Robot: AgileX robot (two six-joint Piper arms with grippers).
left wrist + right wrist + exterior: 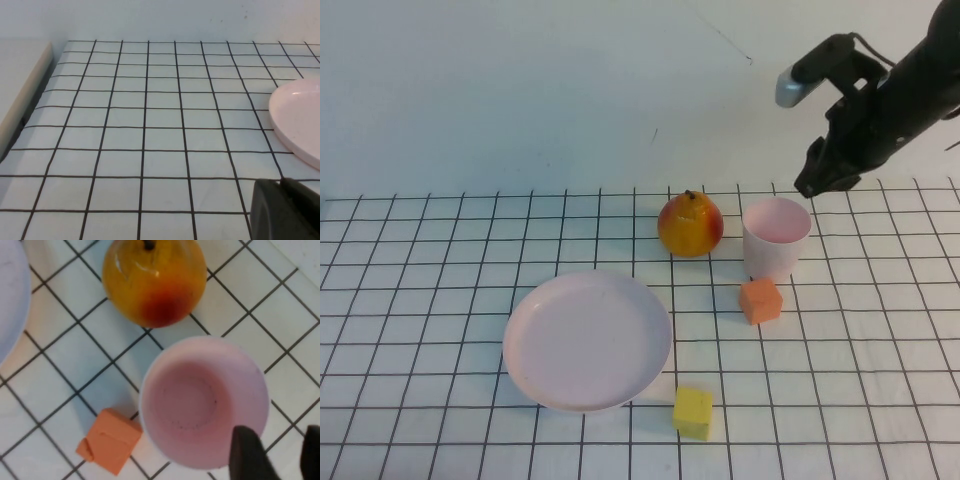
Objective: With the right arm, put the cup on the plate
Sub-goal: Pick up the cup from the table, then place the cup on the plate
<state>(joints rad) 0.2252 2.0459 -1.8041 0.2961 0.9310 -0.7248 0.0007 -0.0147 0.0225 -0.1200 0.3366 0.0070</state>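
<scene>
The pale pink cup (776,237) stands upright on the gridded table, just right of a pear. In the right wrist view I look down into the cup (200,400). The pale pink plate (587,340) lies to the front left of the cup and has nothing on it. My right gripper (812,184) hangs above and just behind the cup's right side. It is open (280,455), and only table shows between its fingers; one finger (250,455) overlaps the cup's rim in that view. My left gripper (280,182) is shut well above the table, left of the plate (300,120).
A yellow-red pear (690,224) stands close to the cup's left. An orange cube (760,300) sits just in front of the cup. A yellow cube (693,411) lies by the plate's front right edge. A pale raised ledge (20,85) borders the table's left side.
</scene>
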